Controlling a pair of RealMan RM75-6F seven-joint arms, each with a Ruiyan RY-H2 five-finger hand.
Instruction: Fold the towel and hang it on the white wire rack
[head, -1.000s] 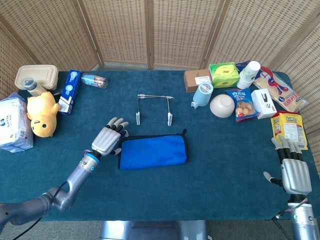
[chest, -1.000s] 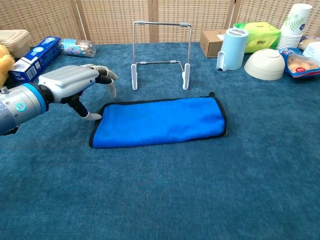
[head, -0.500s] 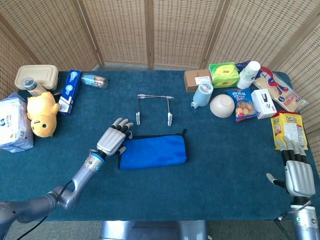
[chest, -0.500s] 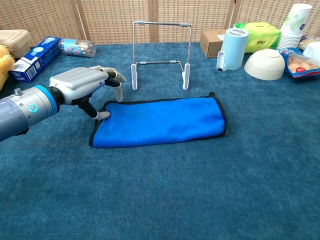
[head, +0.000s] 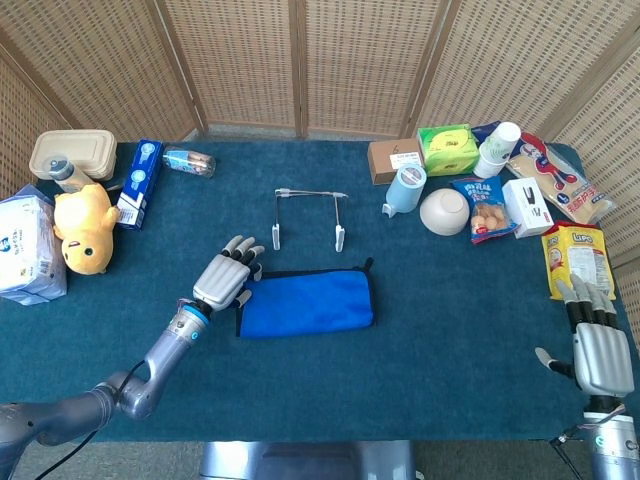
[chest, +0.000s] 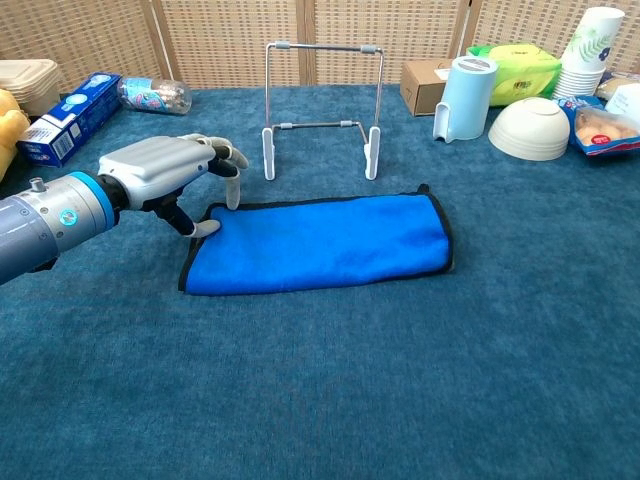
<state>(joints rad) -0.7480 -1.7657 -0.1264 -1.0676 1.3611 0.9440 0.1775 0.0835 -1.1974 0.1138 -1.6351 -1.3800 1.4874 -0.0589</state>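
Chest view: left hand (chest: 165, 170) at towel (chest: 320, 243) corner.

Left hand (head: 226, 278) beside folded towel (head: 308, 301)

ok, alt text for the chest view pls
The robot's left hand reaches the left end of a folded blue towel lying flat on a blue carpeted table. The white wire rack stands empty just behind the towel.
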